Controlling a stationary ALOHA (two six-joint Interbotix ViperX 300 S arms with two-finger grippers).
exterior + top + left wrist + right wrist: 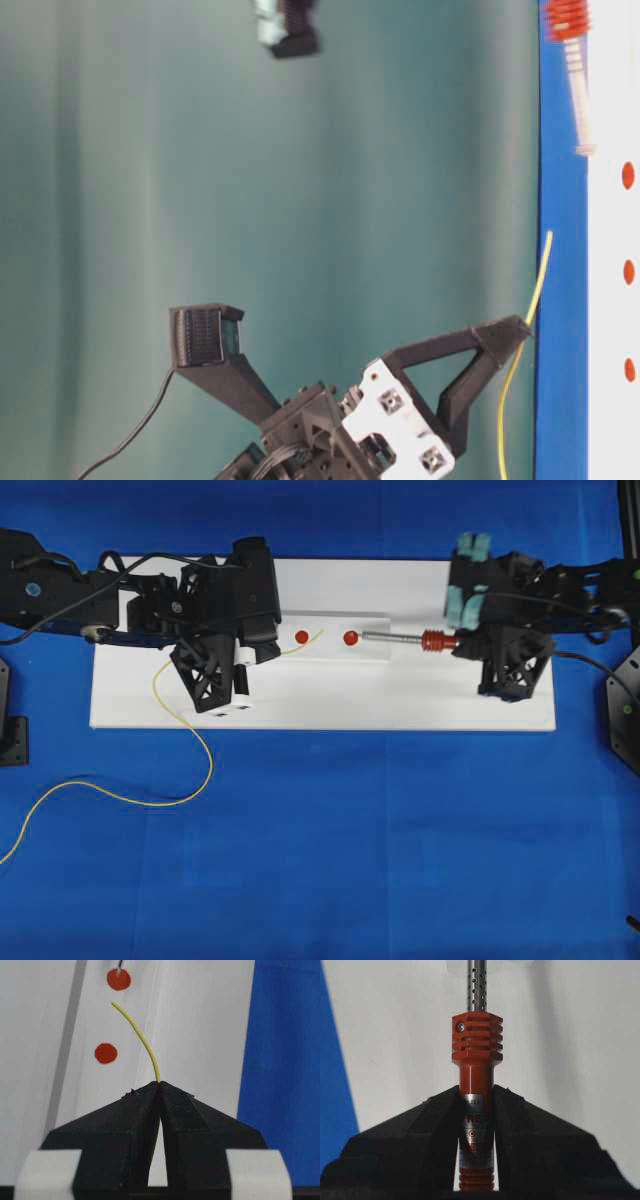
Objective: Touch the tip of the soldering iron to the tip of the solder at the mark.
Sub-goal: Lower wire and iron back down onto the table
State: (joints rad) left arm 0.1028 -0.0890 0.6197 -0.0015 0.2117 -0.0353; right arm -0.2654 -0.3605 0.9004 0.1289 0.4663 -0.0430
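1. The left claw [160,1085] is closed on the solder [137,1035], its two black fingers pinched together with the thin yellow wire coming out between their tips.
2. The right claw [476,1091] is clamped around the red-orange handle of the soldering iron [476,1045], the perforated silver shaft pointing away from the camera.
3. In the overhead view the left claw [240,680] sits over the left part of the white board [420,705], and the right claw [470,645] over its right part.
4. The solder's free end [321,632] curves between two red dots, near the left dot [301,637] and short of the right dot [350,638].
5. The soldering iron [405,638] lies level, its tip at the right dot.
6. Solder tip and iron tip are apart.
7. Behind the left claw the solder trails in a loose loop off the board onto the blue surface [350,860].
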